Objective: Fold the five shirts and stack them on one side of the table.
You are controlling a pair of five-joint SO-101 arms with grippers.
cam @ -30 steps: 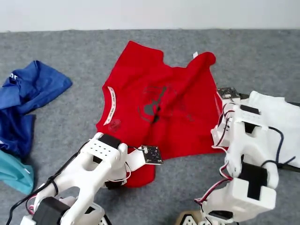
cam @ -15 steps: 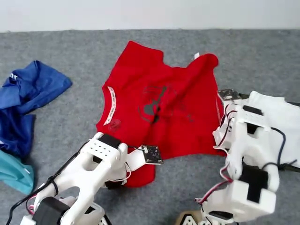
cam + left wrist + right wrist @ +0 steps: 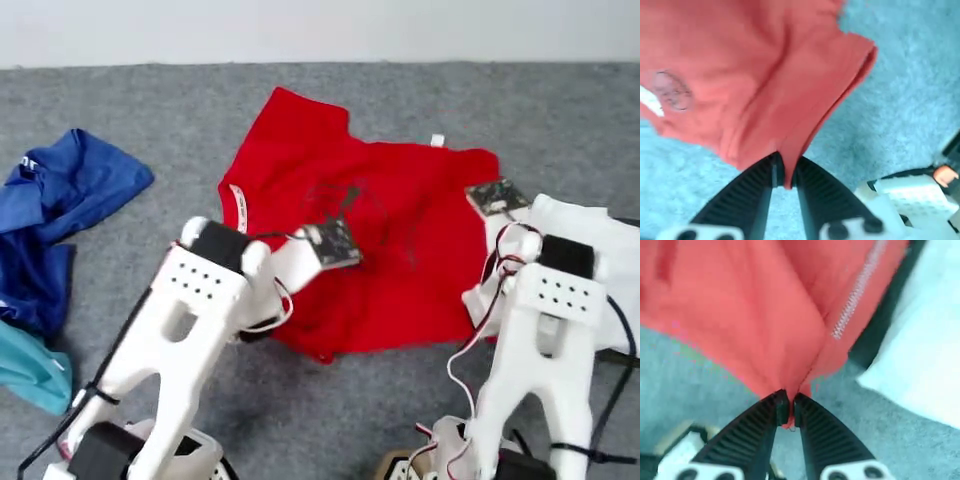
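High view: red shirt (image 3: 400, 280) at mid-table (image 3: 150, 100), near edge held between both arms. Left wrist view: left gripper (image 3: 785, 175) pinching a thin fold at the very tips (slip likely under tension). Right wrist view: right gripper (image 3: 787, 410) nipping the hem likewise. Uneven pull risks a skewed fold.

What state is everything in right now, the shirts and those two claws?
red shirt: unfolded and wrinkled, its near edge pinched by both grippers.
blue shirt: crumpled in a heap, not folded.
teal shirt: crumpled, not folded, beside the blue shirt.
white shirt: lying flat, seemingly folded.
left gripper: shut on the red shirt.
right gripper: shut on the red shirt.
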